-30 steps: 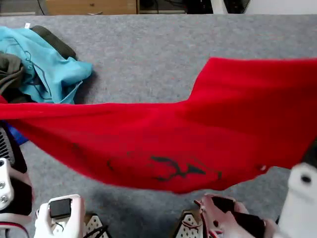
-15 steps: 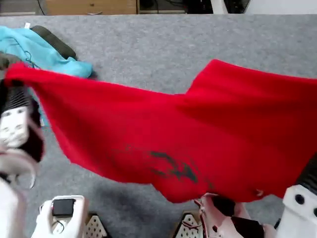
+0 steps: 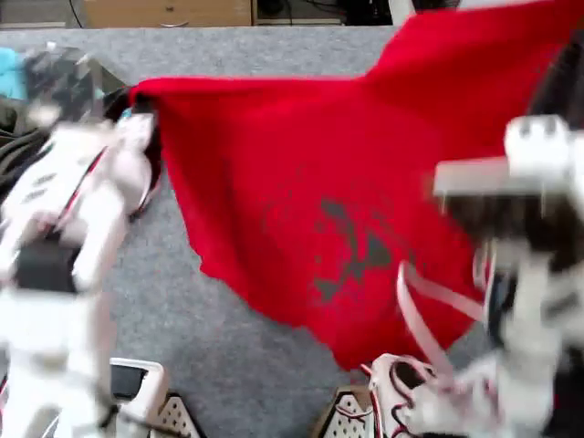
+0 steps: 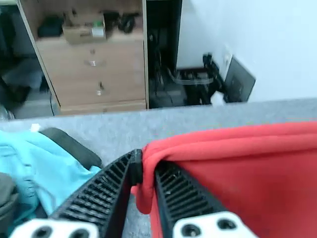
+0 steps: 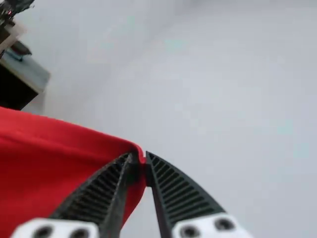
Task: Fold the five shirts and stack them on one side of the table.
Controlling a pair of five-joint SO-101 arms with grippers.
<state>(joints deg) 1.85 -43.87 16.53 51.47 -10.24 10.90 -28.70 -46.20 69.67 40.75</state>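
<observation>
I see the left pincer (image 4: 145,162) and right pincer (image 5: 139,158) each clamped on an edge of the red shirt (image 3: 301,173). The shirt hangs between them above the tabletop (image 3: 255,55). A turquoise shirt (image 4: 34,168) lies beside the left pincer.

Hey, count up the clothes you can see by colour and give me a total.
red fabric shirt, held up: 1
light blue fabric shirt, crumpled: 1
dark fabric garment beside it: 1, maybe more hidden in the pile
Total: 3 visible
</observation>
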